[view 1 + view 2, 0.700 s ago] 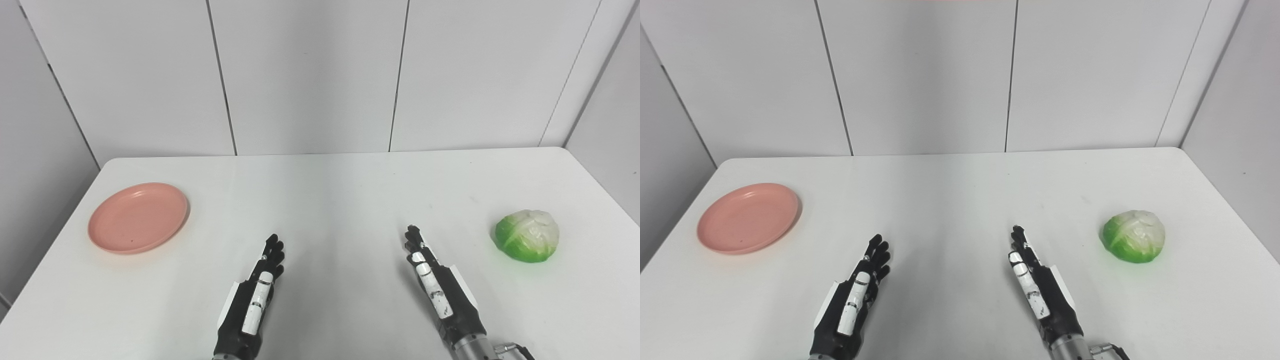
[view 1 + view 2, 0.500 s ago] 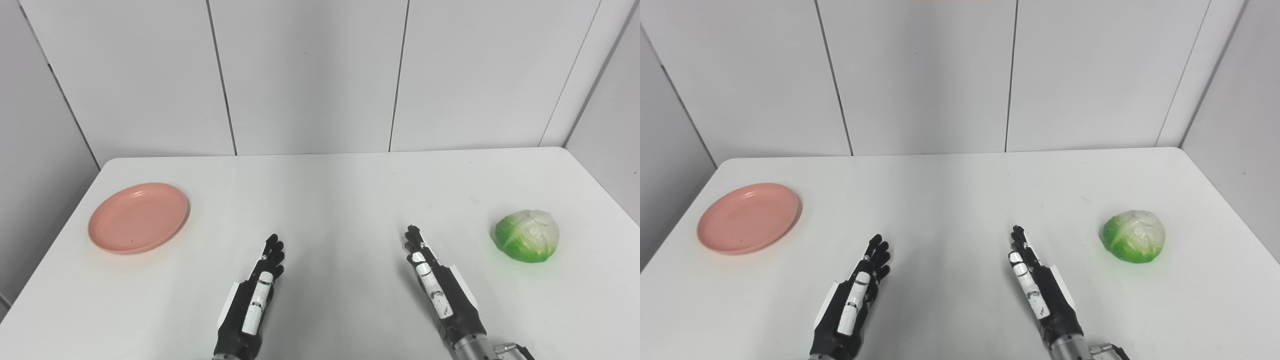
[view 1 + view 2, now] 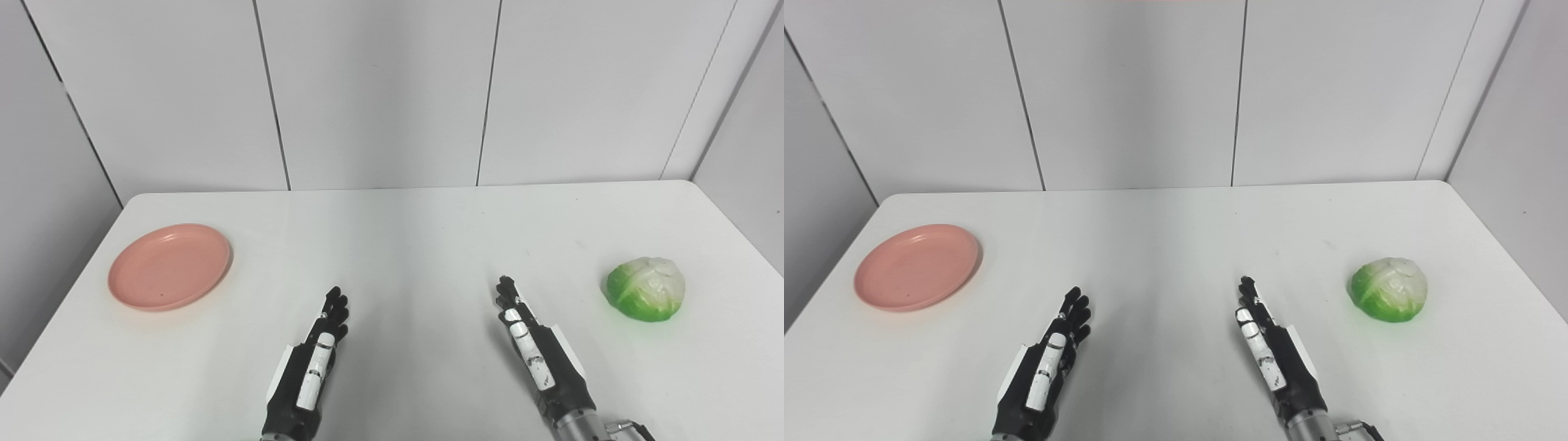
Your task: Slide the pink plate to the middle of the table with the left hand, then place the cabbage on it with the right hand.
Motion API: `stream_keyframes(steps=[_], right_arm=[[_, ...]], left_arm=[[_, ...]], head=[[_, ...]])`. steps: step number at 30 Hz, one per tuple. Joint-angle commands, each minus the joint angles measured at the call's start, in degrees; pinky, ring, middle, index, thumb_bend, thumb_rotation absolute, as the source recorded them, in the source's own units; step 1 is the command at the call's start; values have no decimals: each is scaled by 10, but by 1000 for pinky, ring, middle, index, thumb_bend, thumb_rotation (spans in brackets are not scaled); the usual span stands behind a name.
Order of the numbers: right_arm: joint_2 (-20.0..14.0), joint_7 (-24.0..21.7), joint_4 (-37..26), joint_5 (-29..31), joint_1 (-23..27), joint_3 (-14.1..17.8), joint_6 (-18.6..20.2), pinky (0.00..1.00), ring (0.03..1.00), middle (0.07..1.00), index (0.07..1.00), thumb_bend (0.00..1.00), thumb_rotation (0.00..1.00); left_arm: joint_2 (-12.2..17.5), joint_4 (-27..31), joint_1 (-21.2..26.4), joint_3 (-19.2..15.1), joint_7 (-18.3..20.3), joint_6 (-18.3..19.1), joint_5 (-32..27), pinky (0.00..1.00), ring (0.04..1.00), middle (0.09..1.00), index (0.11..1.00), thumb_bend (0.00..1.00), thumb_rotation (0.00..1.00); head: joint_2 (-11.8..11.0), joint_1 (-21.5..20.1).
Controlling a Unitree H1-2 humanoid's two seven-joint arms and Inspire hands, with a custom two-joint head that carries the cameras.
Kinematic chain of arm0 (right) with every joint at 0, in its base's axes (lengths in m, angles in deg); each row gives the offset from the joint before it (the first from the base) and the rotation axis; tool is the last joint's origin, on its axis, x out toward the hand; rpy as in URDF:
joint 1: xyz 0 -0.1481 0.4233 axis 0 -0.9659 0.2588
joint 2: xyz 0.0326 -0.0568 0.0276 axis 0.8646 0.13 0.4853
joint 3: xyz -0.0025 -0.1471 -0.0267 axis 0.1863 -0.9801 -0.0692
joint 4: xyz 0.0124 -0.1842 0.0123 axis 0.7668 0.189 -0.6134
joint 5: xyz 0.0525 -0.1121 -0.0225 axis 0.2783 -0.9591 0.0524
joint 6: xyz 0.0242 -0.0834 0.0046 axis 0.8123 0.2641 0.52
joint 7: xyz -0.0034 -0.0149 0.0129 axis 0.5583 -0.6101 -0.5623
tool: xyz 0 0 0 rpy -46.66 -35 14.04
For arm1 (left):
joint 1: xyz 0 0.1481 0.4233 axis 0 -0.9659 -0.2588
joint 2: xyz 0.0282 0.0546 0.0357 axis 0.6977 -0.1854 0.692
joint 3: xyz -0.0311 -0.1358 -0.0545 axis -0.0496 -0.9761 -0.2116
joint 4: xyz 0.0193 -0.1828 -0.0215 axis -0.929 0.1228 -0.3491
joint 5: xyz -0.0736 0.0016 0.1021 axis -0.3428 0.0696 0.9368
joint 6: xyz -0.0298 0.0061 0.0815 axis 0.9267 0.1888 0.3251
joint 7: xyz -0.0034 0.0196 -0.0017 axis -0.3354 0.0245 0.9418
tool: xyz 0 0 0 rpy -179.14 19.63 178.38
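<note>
A pink plate [image 3: 169, 266] lies empty near the table's left edge. A green and white cabbage [image 3: 645, 288] sits near the right edge. My left hand [image 3: 311, 362] rests low at the front, right of the plate and well apart from it, fingers stretched out and holding nothing. My right hand [image 3: 534, 351] is likewise open at the front, left of the cabbage with a clear gap between them.
The white table [image 3: 404, 245] is bordered by grey wall panels at the back and both sides. A wide bare stretch of tabletop lies between the plate and the cabbage, ahead of both hands.
</note>
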Motion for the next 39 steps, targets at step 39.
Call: stream_keyframes(steps=[39], right_arm=[[-30, -34, 9, 57, -3, 19, 9, 1000, 1000, 1000, 1000, 138, 1000]], left_arm=[[-35, -106, 4, 20, -21, -35, 29, 1000, 1000, 1000, 1000, 428, 1000]], head=[[-64, 170]])
